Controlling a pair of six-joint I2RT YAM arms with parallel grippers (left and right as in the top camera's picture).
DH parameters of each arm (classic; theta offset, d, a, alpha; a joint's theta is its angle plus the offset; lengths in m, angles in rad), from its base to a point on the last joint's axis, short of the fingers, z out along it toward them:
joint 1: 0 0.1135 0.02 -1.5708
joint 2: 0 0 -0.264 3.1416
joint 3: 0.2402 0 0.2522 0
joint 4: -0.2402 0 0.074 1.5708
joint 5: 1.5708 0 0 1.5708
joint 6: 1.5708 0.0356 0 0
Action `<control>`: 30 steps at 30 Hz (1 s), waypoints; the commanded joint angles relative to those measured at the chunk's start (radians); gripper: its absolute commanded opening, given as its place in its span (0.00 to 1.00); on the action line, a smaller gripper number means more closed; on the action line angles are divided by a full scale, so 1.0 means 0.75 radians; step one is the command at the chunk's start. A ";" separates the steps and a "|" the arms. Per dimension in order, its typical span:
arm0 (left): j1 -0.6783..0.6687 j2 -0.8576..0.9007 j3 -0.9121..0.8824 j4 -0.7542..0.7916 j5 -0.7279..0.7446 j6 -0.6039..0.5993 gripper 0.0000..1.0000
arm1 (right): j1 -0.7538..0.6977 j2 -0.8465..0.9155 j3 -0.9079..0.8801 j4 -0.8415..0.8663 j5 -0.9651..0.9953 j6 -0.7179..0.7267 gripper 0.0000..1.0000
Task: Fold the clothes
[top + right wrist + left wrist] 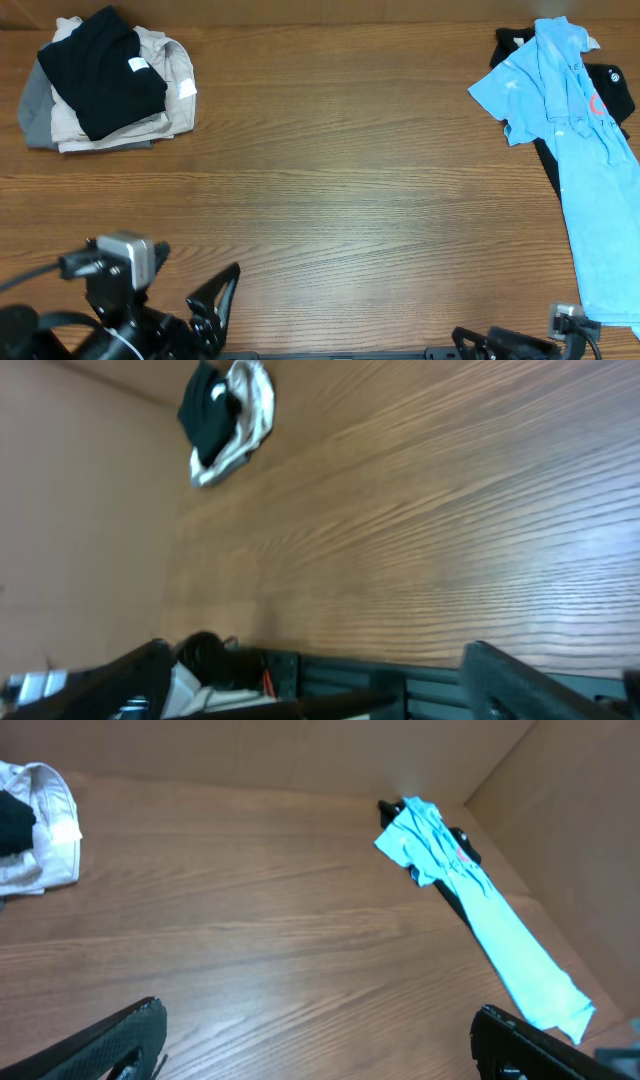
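Left gripper (212, 298) and right gripper (485, 343) are raised at our near edge, both released and empty.

We see their fingers spread wide, arms tucked well apart from any cloth. We judge the folded black short-sleeved shirt (105, 65), topping a beige and grey stack (165, 95) in the far-left corner, finished; the rumpled light blue polo (570, 130), draped over another black garment (612, 92) at the right edge, awaits folding on the brown wooden table (330, 180).
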 commanded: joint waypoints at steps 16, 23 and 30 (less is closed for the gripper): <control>-0.009 -0.149 -0.284 0.097 0.022 0.020 1.00 | -0.011 -0.008 0.010 0.198 0.146 0.016 1.00; -0.009 -0.149 -0.284 0.096 0.021 0.020 1.00 | -0.011 -0.008 0.010 0.191 0.146 0.016 1.00; -0.009 -0.149 -0.284 0.096 0.008 0.021 1.00 | -0.011 -0.008 0.010 0.106 0.146 0.016 1.00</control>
